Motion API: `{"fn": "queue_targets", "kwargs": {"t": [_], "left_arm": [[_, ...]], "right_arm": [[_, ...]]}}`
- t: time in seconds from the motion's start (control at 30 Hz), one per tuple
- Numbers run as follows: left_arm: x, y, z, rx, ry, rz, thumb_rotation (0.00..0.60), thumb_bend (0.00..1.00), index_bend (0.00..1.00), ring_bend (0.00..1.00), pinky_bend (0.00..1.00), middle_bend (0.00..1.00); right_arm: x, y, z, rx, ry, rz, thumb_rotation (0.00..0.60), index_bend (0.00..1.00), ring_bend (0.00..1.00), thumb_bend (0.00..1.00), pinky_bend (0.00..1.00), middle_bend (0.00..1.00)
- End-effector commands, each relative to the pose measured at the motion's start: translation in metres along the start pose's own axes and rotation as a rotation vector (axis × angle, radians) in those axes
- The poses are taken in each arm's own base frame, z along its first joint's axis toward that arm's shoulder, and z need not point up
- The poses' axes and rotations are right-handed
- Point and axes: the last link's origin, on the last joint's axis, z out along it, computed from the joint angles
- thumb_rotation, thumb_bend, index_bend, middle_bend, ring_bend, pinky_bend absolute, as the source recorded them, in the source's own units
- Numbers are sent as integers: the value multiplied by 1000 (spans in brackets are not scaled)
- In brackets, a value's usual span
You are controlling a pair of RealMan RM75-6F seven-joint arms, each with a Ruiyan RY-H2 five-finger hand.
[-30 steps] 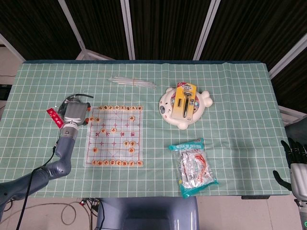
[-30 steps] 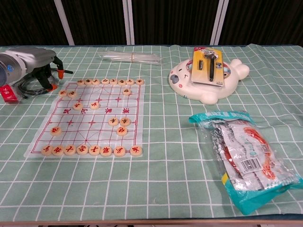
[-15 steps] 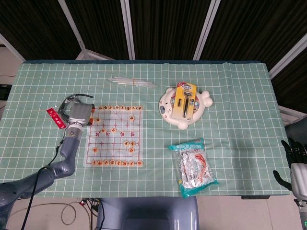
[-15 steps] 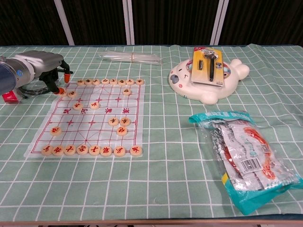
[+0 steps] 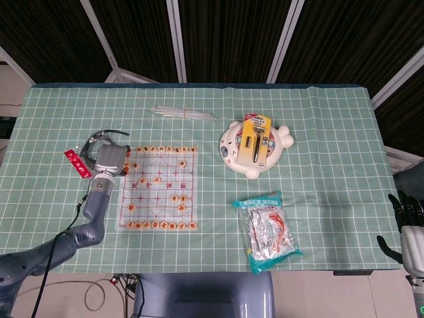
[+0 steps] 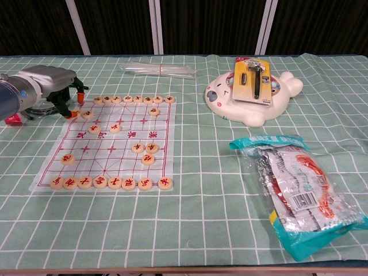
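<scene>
Round wooden chess pieces (image 6: 87,114) lie on the clear plastic board (image 6: 109,144) beside the left hand (image 6: 64,95). Its grasp is empty. Right hand (image 5: 405,222) hangs spread.

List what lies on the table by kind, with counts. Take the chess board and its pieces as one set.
Chess set: 1
Clear plastic packet: 1
White seal-shaped holder: 1
Razor pack: 1
Green snack bag: 1
Red tag: 1
Total: 6
</scene>
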Motion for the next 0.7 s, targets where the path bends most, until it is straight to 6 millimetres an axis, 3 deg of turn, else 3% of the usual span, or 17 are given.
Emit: {"fn": "queue_targets", "kwargs": {"t": [0.03,0.7], "left_arm": [[-1,0,1,2,0,0,600,252,413,805,911,885],[-5,3,0,-3,-7,-5,600,252,429,804,911,884]], "right_arm": [[0,0,0,-1,0,0,600,0,0,343,0,0],[1,-1,-1,0,2,7,600,0,0,344,0,0]]}}
